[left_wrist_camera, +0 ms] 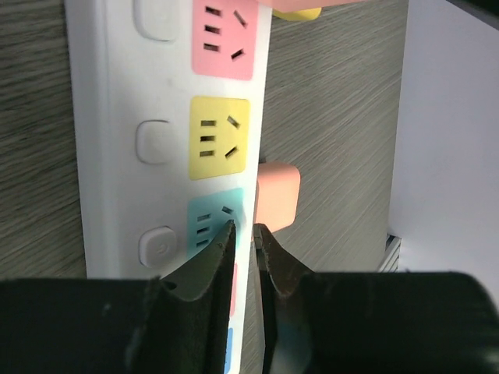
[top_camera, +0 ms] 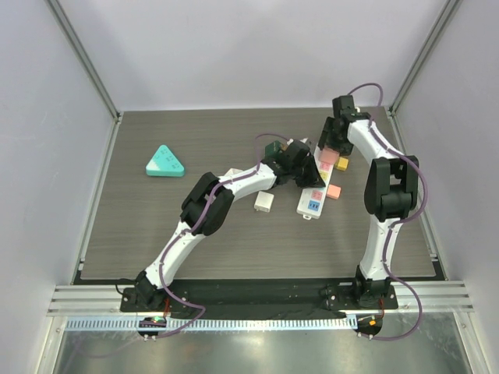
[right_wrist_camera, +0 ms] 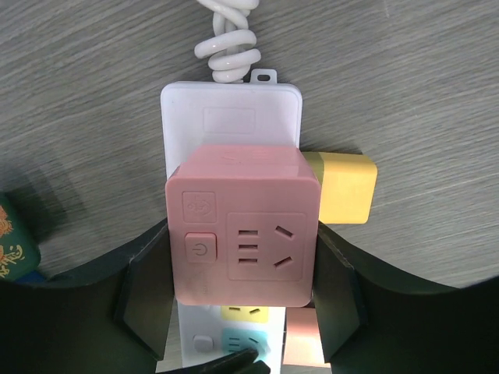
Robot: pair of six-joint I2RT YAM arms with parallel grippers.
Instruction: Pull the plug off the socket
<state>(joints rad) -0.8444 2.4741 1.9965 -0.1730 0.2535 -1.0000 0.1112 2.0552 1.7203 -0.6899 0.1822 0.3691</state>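
Just beyond the arm bases the grey wood-grain table (top_camera: pixel 195 241) lies bare, then a small white cube plug (top_camera: pixel 263 202) sits loose, left of the near end of the white power strip (top_camera: pixel 308 204). The strip runs near to far, right of centre. A small peach cube (left_wrist_camera: pixel 277 195) rests against its right edge, beside the teal socket (left_wrist_camera: pixel 209 222).

Over that teal socket hangs the left gripper (left_wrist_camera: pixel 246 234). Its 2 dark fingers (left_wrist_camera: pixel 222 257) are drawn almost together, with only a thin slit left and nothing between them; whether their tips touch the strip I cannot tell. Beyond them a yellow socket (left_wrist_camera: pixel 218 138) and a pink one follow along the strip.

Farther on, at the cord end, the pink cube plug (right_wrist_camera: pixel 242 226) sits on top of the strip, covering its width; its prongs are hidden. The right gripper (right_wrist_camera: pixel 242 296) comes down over it, and its fingers (right_wrist_camera: pixel 140 300) clasp the cube's left and right sides. A yellow cube (right_wrist_camera: pixel 347 187) lies just right of the pink one, against the strip. The coiled white cord (right_wrist_camera: pixel 230 47) leaves the strip's far end.

Well to the left, a teal triangular block (top_camera: pixel 165 162) lies alone, and a dark green block (top_camera: pixel 274 148) sits just left of the grippers.
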